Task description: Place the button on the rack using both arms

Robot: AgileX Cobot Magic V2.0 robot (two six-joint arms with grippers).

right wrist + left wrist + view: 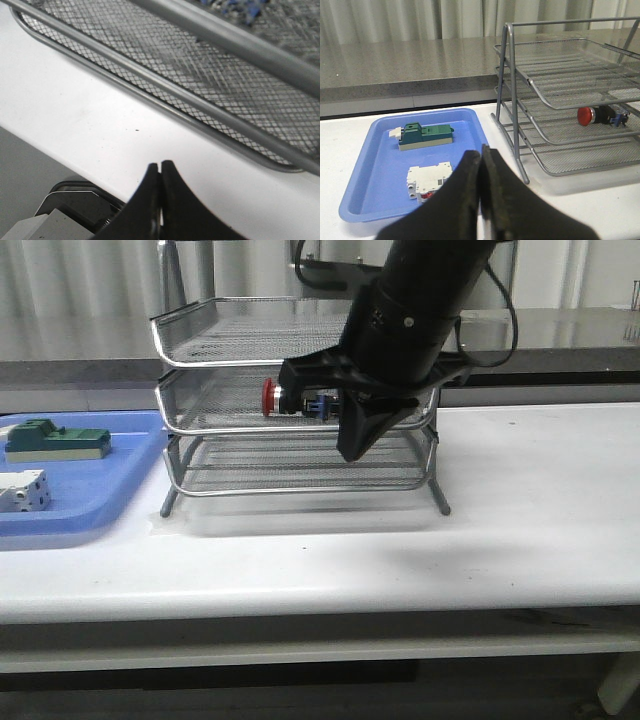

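- Button (292, 399) lay on its side on the middle tier of the rack (200, 330), red cap toward the rack's left end and blue rear block toward its right, so its long axis ran along the tier's length.
- Right end effector (355, 445) hung at the rack's front, just right of the button and a little lower, in front of the bottom tier; its fingers were pressed together and held nothing.
- Left end effector (481, 165) was well away from the rack on its left side, over the blue tray's (375, 150) near edge, with its fingers likewise closed and empty.
- Right arm was much the nearer to the button; judged from this, the placing looked done and the arm needed only to back off.
- Rack's front rims and the right front leg (440, 502) sat close to the right end effector, so a straight pull toward the tabletop's (540, 500) front edge looked safest.
- Open tabletop stretched to the rack's right and front, giving ample room.
- Green block (426, 136) and white part (427, 181) rested in the blue tray, left of the rack.
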